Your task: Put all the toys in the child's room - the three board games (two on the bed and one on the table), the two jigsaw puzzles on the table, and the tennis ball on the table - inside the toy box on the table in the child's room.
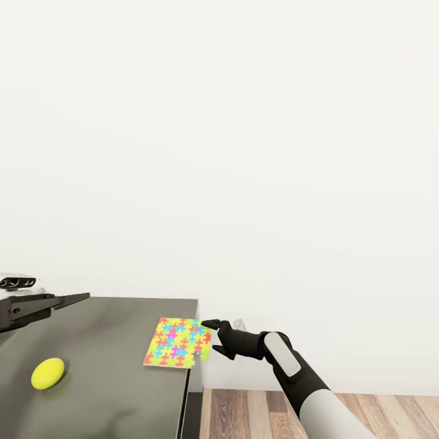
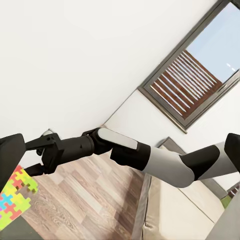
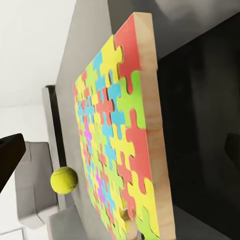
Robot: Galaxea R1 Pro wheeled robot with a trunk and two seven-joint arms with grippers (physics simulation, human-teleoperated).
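Tennis ball (image 1: 47, 373) sits on dark table (image 1: 110, 390) near front left. Jigsaw puzzle (image 1: 177, 342) lies flat at table's right edge, well apart from the ball. Right gripper (image 1: 210, 336) at puzzle's right edge, fingers spread around it. Left gripper (image 1: 36, 305) farther left over table, can't tell its state. White wall (image 1: 244, 152) behind.

Jigsaw puzzle (image 3: 117, 145): matt coloured pieces on pale wood backing. Table (image 1: 103, 366): dark grey, faint sheen. Tennis ball (image 1: 47, 373) matt. Floor (image 1: 244, 414): wood planks.
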